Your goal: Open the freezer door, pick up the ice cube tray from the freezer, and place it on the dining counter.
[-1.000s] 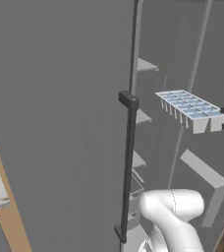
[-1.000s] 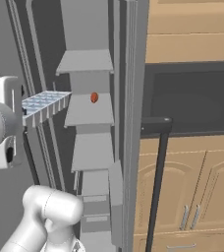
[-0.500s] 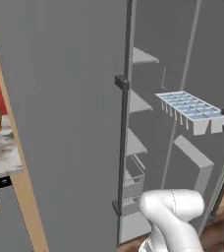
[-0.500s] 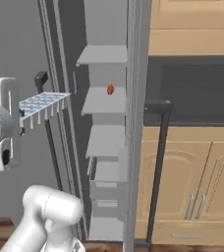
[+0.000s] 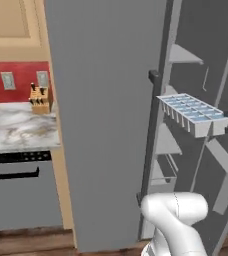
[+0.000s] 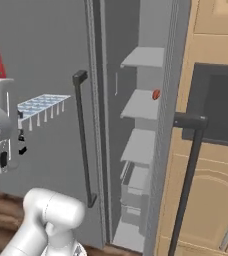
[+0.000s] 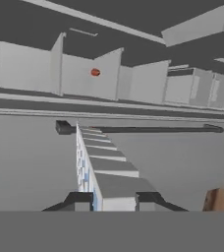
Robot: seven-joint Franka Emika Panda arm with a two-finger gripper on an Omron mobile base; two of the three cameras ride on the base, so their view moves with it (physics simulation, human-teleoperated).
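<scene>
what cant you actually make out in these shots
- The small red item on a freezer shelf: too small in the right base and hand views to identify.
- The gripper contact on the ice cube tray: in the hand view the tray's end covers the pads.
- The dining counter: not in frame.
- The knife block contents: blurred, left base view.

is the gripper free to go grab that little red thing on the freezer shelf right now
Probably not: the gripper is shut on the ice tray, so its jaws are occupied. The red thing sits on an open shelf with the freezer door swung clear.
</scene>
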